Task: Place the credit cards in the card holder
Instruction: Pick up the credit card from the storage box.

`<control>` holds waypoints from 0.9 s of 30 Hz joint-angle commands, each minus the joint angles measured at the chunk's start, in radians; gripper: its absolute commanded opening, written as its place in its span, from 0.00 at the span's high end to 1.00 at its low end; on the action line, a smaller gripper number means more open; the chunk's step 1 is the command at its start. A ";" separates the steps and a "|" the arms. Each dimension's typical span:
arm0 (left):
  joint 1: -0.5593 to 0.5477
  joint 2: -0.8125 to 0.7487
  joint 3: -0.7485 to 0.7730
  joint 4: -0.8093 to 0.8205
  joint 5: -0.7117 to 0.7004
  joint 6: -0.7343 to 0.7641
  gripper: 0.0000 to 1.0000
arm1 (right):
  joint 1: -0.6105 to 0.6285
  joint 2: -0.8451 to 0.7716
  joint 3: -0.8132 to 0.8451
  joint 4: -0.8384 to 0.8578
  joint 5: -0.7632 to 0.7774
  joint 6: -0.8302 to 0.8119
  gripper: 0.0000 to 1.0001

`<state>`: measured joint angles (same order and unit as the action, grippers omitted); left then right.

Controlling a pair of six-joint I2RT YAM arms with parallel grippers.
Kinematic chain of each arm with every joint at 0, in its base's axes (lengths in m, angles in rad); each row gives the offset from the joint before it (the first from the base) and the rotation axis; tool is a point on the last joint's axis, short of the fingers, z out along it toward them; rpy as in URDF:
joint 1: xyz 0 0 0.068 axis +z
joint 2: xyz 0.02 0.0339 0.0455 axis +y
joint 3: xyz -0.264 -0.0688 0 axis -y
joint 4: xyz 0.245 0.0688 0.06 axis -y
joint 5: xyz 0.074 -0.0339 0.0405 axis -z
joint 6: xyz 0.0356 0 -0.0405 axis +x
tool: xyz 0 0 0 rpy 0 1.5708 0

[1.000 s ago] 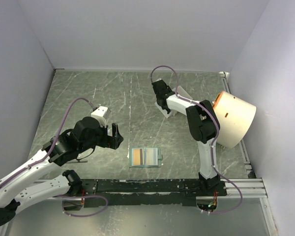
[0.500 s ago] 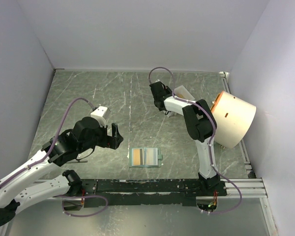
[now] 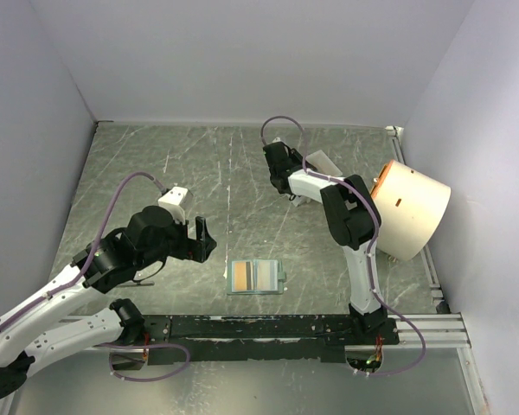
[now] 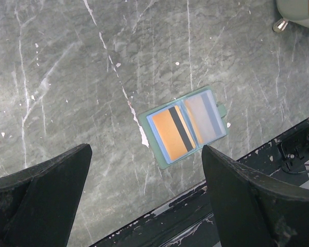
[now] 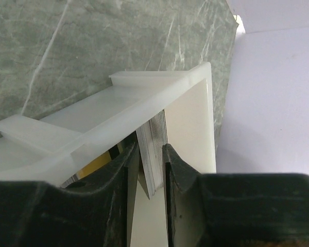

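Right tool [image 5: 150, 154] was down in the white tray [image 5: 118, 105] at the far right of the surface [image 3: 156, 164], its fingers narrowly either side of a thin pack of credit cards [image 5: 153, 146] standing on edge. Fully clamped? Could not tell. The card holder [image 4: 185, 126] lay open and flat well apart from it, toward the near edge, its long axis left to right in the top view, with an orange card [image 4: 170, 135] with a dark stripe in its left pocket. Left tool [image 4: 145, 154] hung off to the left of it, fingers wide apart, clearly the nearer arm. No readable writing or brand anywhere.
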<state>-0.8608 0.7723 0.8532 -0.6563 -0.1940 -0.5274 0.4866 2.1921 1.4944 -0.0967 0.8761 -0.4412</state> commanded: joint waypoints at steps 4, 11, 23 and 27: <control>0.004 -0.006 -0.010 0.004 0.007 0.012 0.00 | 0.001 0.050 0.027 0.010 -0.012 0.013 0.67; 0.008 -0.001 -0.011 0.006 0.013 0.014 0.00 | 0.001 0.059 0.029 0.025 0.005 -0.006 0.66; 0.026 0.005 -0.012 0.015 0.037 0.023 0.00 | 0.001 0.001 0.011 0.053 0.050 -0.032 0.75; 0.033 0.006 -0.012 0.017 0.043 0.024 0.00 | 0.001 0.008 0.013 0.042 0.048 -0.021 0.78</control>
<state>-0.8394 0.7811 0.8532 -0.6556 -0.1753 -0.5220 0.4896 2.2395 1.5032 -0.0723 0.8913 -0.4622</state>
